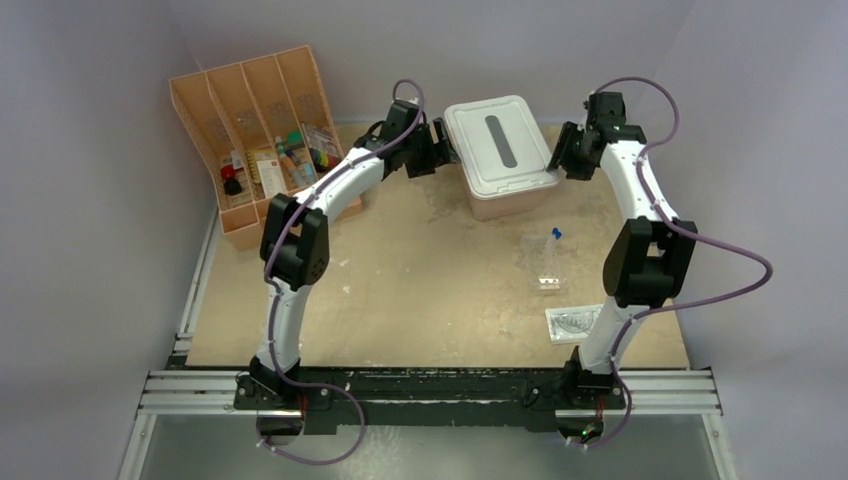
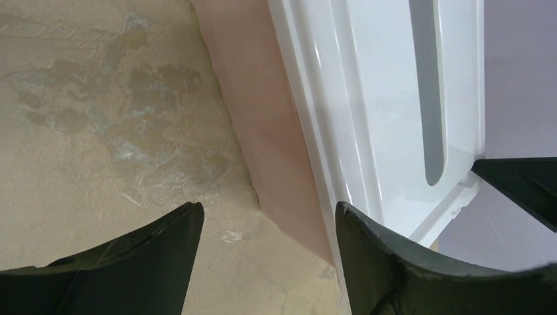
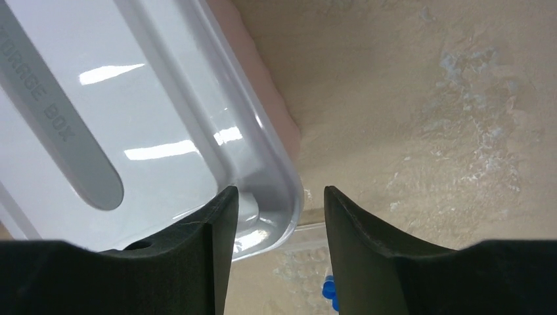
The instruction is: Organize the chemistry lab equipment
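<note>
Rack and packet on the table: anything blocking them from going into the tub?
Yes: the lid sits on the tub, covering its opening. Nothing else visible stands between it and the rack and packet. The left gripper is open by the lid's left edge, the right gripper open around a corner.
</note>
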`<state>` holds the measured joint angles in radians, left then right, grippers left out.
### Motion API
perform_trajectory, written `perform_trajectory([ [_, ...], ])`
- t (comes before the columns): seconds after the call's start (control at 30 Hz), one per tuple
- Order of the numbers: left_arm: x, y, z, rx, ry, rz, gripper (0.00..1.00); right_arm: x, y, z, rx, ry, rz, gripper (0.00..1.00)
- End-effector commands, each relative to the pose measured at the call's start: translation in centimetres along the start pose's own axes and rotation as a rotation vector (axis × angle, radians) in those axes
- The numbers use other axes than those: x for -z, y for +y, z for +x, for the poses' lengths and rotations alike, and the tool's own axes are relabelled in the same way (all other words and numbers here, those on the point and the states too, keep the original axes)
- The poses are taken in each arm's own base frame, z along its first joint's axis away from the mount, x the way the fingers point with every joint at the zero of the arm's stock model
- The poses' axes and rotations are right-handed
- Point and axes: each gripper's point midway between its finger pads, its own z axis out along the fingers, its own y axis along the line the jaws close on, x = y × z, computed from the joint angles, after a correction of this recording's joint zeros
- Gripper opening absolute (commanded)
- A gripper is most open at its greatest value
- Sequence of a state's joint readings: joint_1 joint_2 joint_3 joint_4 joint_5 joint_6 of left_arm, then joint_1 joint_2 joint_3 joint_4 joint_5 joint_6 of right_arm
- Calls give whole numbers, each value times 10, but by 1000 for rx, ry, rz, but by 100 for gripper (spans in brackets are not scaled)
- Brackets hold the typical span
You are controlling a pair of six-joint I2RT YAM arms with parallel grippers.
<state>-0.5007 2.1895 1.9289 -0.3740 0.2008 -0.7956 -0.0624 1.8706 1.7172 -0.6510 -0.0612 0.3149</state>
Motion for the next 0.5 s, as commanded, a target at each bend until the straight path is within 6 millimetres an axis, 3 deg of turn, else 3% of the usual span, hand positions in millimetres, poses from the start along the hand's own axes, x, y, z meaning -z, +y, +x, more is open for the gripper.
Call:
perform_trajectory([
  [0.0,54,-35,-47,-99,-114,20,73,67,21,-45,-2,-199,-53,55],
  [0.1,85,-33,-66,-139,-168,-19,73,95,28,-56,-4,-271,-84,57],
  [0.2,115,-16,-73,-181,-206,-102,74,115,28,-54,-7,-312,-96,59],
  [0.3,150,19,-70,-188,-252,-237,75,139,23,-43,-9,-358,-92,61],
  [0.47,200,64,-50,-188,-291,-365,76,159,-4,-9,-18,-393,-15,69],
])
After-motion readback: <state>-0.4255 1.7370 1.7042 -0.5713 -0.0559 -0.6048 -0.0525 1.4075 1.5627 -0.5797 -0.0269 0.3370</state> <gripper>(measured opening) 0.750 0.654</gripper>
